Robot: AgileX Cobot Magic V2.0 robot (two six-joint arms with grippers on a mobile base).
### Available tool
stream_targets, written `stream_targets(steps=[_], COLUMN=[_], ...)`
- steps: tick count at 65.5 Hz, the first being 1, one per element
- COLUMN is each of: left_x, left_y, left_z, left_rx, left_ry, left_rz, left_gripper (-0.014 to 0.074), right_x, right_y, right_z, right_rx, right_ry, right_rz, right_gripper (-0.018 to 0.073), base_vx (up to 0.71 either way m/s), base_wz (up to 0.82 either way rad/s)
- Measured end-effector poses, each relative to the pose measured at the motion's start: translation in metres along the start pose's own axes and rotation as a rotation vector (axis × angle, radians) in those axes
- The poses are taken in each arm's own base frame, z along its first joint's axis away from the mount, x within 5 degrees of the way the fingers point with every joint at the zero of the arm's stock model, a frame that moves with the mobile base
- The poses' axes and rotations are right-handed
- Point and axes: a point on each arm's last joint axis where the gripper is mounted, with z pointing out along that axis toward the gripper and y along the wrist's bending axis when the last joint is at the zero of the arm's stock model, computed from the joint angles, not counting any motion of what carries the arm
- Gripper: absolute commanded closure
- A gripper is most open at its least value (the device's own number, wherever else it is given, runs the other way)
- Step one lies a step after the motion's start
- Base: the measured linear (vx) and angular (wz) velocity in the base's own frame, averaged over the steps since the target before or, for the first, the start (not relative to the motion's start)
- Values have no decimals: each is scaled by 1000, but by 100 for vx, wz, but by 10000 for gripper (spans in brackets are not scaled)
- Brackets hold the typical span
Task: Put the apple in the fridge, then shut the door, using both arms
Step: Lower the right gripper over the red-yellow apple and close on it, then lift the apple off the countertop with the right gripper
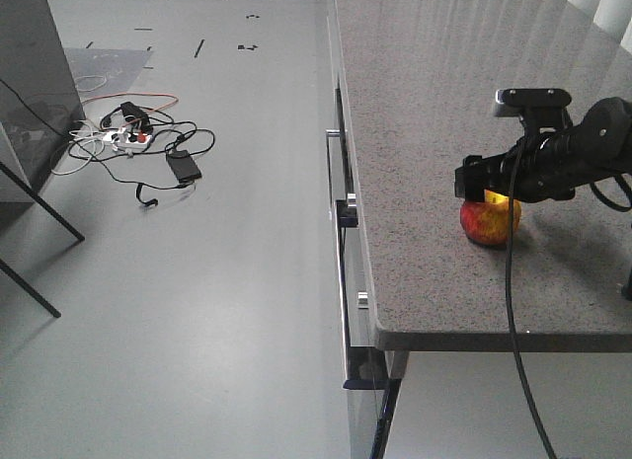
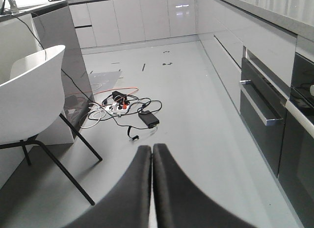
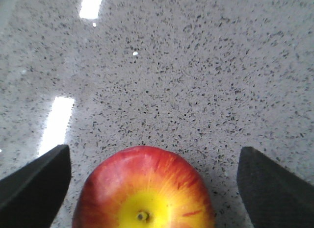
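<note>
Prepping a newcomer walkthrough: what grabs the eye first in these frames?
The red-and-yellow apple on the speckled stone counter, flanked by the open right tool with a gap on each side. Next, the tangle of cables and a power strip on the grey floor, left of the counter. The left tool is shut, pointing out over that floor.

Your right black blocky gripper (image 3: 153, 157) is angled down with its jaws spread wide, and its black arm (image 1: 583, 148) reaches in from the right. Your left black gripper (image 2: 151, 149) has its curved fingers (image 2: 130, 189) pressed together.
</note>
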Motion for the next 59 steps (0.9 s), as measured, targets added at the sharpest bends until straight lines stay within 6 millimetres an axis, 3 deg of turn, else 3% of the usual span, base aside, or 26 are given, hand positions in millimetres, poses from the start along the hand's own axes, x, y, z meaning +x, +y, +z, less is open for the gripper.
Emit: stream_targets(steps=[17,28,48,59], left_x=[0,0,0,0], left_y=[0,0,0,0], left_z=[0,0,0,0], left_rx=[0,0,0,0], left_ry=[0,0,0,0], left_rz=[0,0,0,0], left_gripper=[604,604,604,604], right_x=[12,16,16,5], right_y=[-2,-2,-1,2], right_z=[22,25,23,-3], right_rx=[-6,-11,-16,-19], right_ry=[72,101,114,66], right_rz=[7,8,7,-12], right_gripper=[-73,-30,217,344], base_vx=[0,0,0,0], base_wz=[0,0,0,0])
